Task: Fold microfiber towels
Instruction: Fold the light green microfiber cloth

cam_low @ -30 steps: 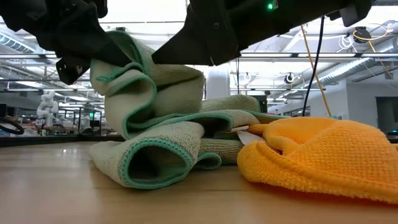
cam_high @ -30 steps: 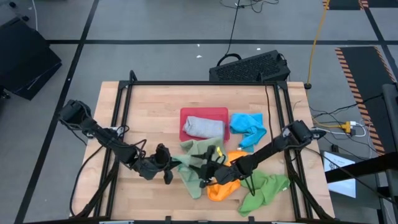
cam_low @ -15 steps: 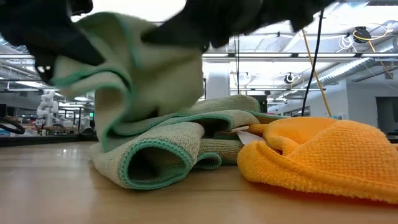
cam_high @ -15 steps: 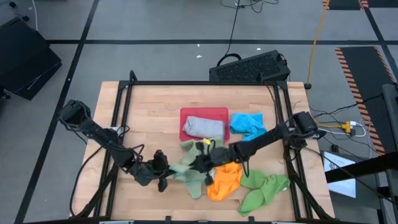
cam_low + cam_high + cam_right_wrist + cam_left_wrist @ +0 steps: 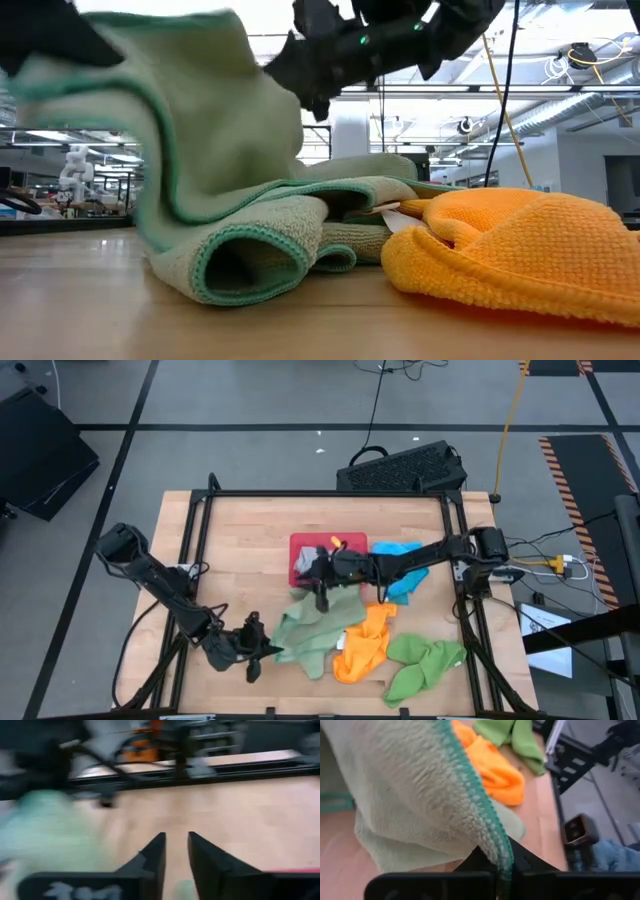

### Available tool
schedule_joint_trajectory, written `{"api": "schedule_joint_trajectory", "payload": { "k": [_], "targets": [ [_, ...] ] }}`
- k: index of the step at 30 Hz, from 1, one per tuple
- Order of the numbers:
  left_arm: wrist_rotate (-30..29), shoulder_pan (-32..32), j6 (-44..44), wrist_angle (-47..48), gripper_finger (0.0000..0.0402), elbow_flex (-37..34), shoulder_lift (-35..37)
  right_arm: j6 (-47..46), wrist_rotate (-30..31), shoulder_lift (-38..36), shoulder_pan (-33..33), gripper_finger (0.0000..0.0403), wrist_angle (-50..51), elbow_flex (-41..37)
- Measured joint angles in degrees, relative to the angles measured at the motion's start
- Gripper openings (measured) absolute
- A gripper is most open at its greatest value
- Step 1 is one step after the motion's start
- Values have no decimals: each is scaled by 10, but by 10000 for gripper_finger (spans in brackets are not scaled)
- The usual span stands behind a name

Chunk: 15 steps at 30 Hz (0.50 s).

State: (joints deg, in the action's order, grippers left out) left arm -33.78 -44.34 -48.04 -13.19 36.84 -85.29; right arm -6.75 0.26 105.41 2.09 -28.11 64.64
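Note:
A sage green towel lies near the table's middle front, and my left gripper is shut on its near-left end. The low view shows that end raised like a curtain over a bunched sage fold resting on the wood. My right gripper hovers above the towel's far side by the red tray. Its fingers stand a little apart with only table between them. An orange towel lies right of the sage one. My left gripper pinches the sage towel's teal-stitched hem between its two fingers. They come slanting down from the table's left. The held edge is lifted off the wood, and the cloth falls away slack from it to the part that lies on the table.
A bright green towel lies at the near right and a bright blue one right of the tray. My right arm reaches across the tray. Black frame rails border the table. Bare wood shows at the left.
My right gripper has left the sage towel, going up and toward the far edge to the red tray, its wrist rolling. My left gripper has drawn its end toward the near-left. That end now stands raised and spread wider; the bunched fold on the table has stayed.

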Motion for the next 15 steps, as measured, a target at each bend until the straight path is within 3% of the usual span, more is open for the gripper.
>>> {"api": "schedule_joint_trajectory", "payload": {
  "k": [3, 7, 12, 15],
  "targets": [
    [-6, 3, -26, -1, 11, 0, -27, 10, 38, 0, -4, 137, 17, 0],
    [-10, 9, -54, -4, 6, 0, -52, 31, 41, 0, 10, 186, 46, 0],
    [-24, 17, -35, -25, 9, 0, -50, 65, 46, 0, 71, 202, 56, -9],
    [-25, 21, 9, -64, 8, 0, -44, 70, 103, 0, 119, 198, 58, -14]
  ]
}}
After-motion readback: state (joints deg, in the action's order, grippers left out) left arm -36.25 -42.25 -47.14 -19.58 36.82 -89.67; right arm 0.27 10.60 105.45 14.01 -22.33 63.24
